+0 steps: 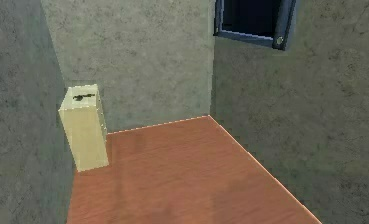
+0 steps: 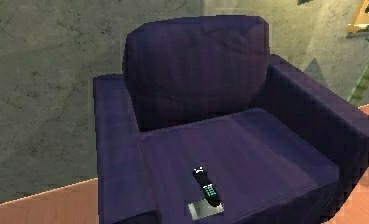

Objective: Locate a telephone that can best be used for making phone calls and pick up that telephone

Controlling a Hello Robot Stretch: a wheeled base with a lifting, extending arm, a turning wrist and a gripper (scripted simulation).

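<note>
Arm side view: telephone (image 2: pixel 204 187) lying on grey base (image 2: pixel 204 208) at front of purple armchair (image 2: pixel 197 70) seat, backrest and wall (image 2: pixel 52 80) beyond. Locating looks done; pickup next, which needs arm extended over seat and lowered onto it. Gripper state: cannot tell.

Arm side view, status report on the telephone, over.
Dark handset lies on the purple armchair, near the seat's front, at a flat grey piece. Nothing lies over it. Forward view: tan box in the corner.
</note>
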